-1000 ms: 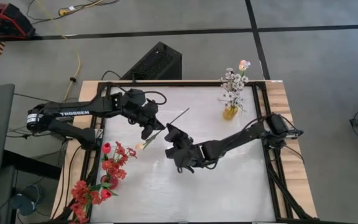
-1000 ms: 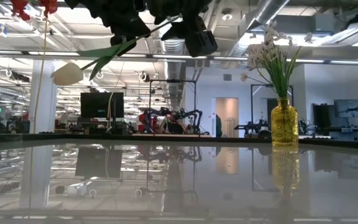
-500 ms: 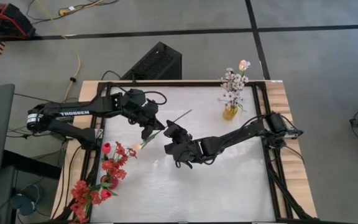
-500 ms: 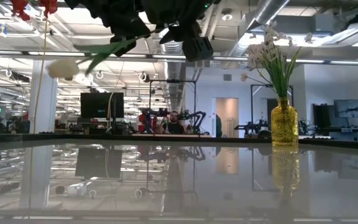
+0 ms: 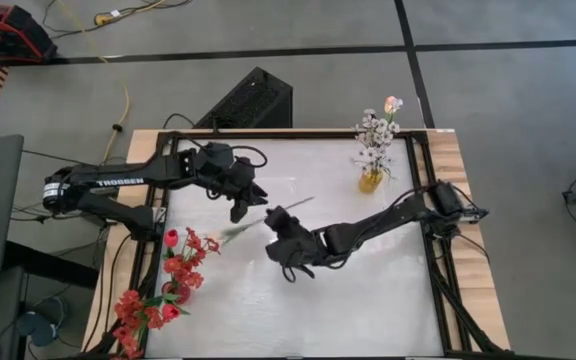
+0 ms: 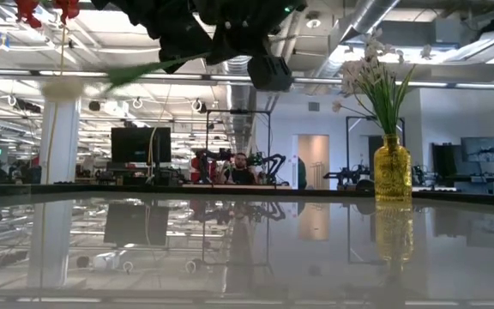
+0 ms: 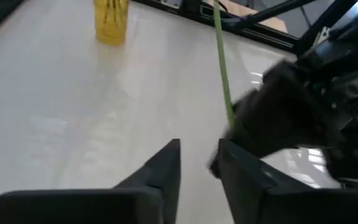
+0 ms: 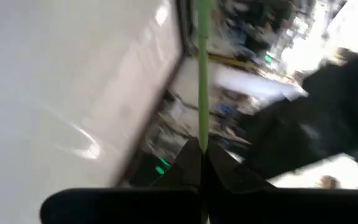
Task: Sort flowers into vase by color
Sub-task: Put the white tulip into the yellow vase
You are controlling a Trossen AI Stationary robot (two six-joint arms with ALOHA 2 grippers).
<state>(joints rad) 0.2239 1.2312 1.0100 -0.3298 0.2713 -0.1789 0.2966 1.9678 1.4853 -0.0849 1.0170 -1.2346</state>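
Note:
A pale tulip on a thin green stem (image 5: 296, 206) hangs above the middle of the table, its blurred blossom (image 6: 63, 86) toward the left edge. My right gripper (image 5: 274, 216) is shut on the stem. My left gripper (image 5: 251, 199) stands just left of it, open, with nothing between its fingers (image 7: 165, 168); the stem (image 7: 221, 68) passes beside them. A yellow vase (image 5: 371, 181) at the far right holds white sprays and a peach tulip (image 5: 393, 103). Red flowers (image 5: 181, 262) stand at the near left. My right gripper pinches the green stem (image 8: 201, 121) between its two fingers, about midway along its length. The fingers come from the table's right side and lie across the stem. The flower is lifted clear of the table and lies nearly level, blossom end toward the left.
A second bunch of red flowers (image 5: 133, 315) lies at the near left corner. The yellow vase (image 6: 393, 168) stands upright near the far right edge. The white tabletop (image 5: 348, 290) lies bare between the two groups. A person sits in the room beyond the table.
My right gripper has shut on the stem beside my left gripper, and my left gripper has opened and let the stem go. The flower has swung a little about the right gripper's hold, lying flatter, its blossom end higher in the low view.

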